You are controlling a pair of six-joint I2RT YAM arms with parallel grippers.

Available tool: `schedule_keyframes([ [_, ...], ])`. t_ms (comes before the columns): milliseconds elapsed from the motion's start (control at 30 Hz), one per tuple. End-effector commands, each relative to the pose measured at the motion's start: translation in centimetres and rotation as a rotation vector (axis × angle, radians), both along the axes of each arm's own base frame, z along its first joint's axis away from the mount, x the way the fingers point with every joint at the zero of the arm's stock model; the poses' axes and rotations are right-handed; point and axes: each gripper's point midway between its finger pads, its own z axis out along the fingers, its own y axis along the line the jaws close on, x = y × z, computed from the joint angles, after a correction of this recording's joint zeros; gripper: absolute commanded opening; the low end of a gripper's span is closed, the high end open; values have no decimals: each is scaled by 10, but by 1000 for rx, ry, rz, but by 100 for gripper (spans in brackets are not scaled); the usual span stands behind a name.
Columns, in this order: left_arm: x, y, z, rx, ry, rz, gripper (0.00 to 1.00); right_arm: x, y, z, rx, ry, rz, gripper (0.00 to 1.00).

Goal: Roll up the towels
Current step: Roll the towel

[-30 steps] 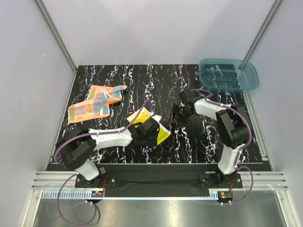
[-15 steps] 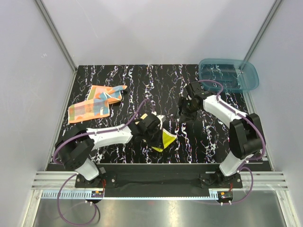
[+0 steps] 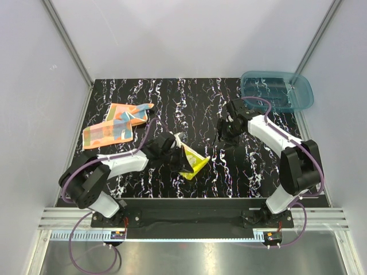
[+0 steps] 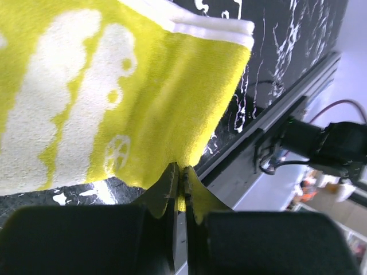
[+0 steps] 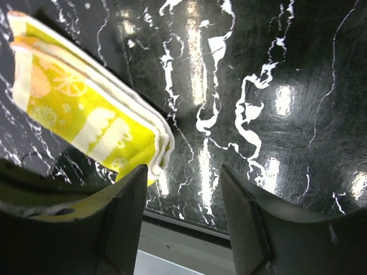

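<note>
The black marbled table [image 3: 172, 94] carries everything, and the yellow towel [image 3: 193, 164] sits near its front middle, so the rest is placed against that towel. The left arm [image 3: 123, 163] reaches in low from the towel's left. The right arm [image 3: 275, 134] bends round from the towel's right and beyond it. Far to the towel's right and well behind it stands the teal bin [image 3: 277, 91], out of the working area and seemingly no part of this step. Well apart to the towel's left and behind it lies the orange towel [image 3: 112, 127], partly rumpled and untouched, likely waiting its turn.

The yellow towel is folded in layers, and its white-edged plies show in the right wrist view. Its front right end is raised off the table while its back left end lies on the surface. The left gripper [image 3: 175, 150] is at that raised end, fingers pressed together on a pinch of yellow cloth at the towel's edge, as the left wrist view shows plainly. Holding an edge high like this looks meant to drag or straighten the cloth so it lies ready for rolling, and no roll is begun yet. The right gripper [image 3: 229, 129] hovers to the towel's right and a little behind, near but not touching. Its jaws are spread wide with nothing between them, probably standing by to pin or take the free end
</note>
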Motion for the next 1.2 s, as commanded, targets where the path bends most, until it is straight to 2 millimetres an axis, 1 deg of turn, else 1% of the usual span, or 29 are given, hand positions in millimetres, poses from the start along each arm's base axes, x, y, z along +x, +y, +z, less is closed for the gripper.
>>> schedule_keyframes([
  [0, 1, -1, 9, -116, 69, 36, 0, 3, 9, 35, 63, -74, 53, 60],
  [100, 4, 9, -5, -115, 123, 89, 0, -2, 14, 42, 100, -81, 81, 59],
  [133, 6, 11, -7, -110, 130, 100, 0, -4, 19, 45, 125, -84, 98, 58],
  [200, 9, 18, -15, -80, 139, 120, 0, -8, 23, 47, 144, -85, 120, 58],
  [233, 10, 19, -16, -75, 143, 122, 0, -11, 30, 50, 171, -87, 146, 57],
  [300, 13, 21, -17, -67, 141, 124, 0, -17, 36, 49, 190, -79, 173, 56],
  [333, 15, 23, -18, -62, 141, 124, 0, -22, 47, 49, 219, -78, 206, 55],
  [400, 16, 26, -24, -36, 158, 124, 0, -30, 57, 45, 239, -69, 243, 53],
  [433, 20, 26, -24, -31, 150, 120, 0, -36, 69, 45, 266, -71, 282, 52],
  [467, 18, 28, -27, -21, 166, 118, 1, -39, 74, 42, 277, -64, 299, 50],
  [500, 19, 28, -29, -17, 170, 119, 1, -39, 80, 40, 291, -69, 310, 48],
  [533, 20, 30, -31, -11, 178, 123, 1, -43, 87, 39, 308, -62, 328, 46],
  [567, 20, 31, -33, -4, 184, 123, 1, -48, 93, 36, 319, -55, 346, 41],
  [633, 23, 32, -36, 2, 180, 119, 1, -49, 102, 31, 342, -46, 367, 33],
  [667, 21, 36, -40, 18, 197, 124, 2, -52, 105, 27, 348, -36, 379, 26],
  [700, 22, 36, -41, 24, 199, 122, 3, -53, 109, 20, 353, -22, 387, 22],
  [767, 24, 37, -43, 28, 199, 115, 3, -55, 115, 16, 362, -11, 412, 18],
  [800, 24, 37, -46, 37, 207, 112, 4, -57, 118, 8, 354, 12, 420, 15],
  [867, 25, 38, -48, 49, 211, 103, 4, -55, 121, 3, 351, 19, 428, 14],
  [900, 26, 38, -49, 53, 213, 101, 4, -55, 122, -4, 345, 35, 428, 13],
  [967, 26, 39, -51, 64, 212, 94, 5, -53, 124, -11, 340, 48, 425, 12],
  [1000, 27, 39, -51, 67, 214, 92, 6, -53, 124, -18, 331, 61, 422, 11],
  [1067, 27, 41, -54, 77, 219, 90, 6, -51, 122, -26, 310, 75, 416, 10],
  [1100, 26, 42, -55, 81, 222, 90, 6, -51, 120, -34, 289, 90, 410, 10],
  [1167, 24, 43, -56, 84, 227, 84, 6, -47, 119, -40, 270, 91, 403, 8],
])
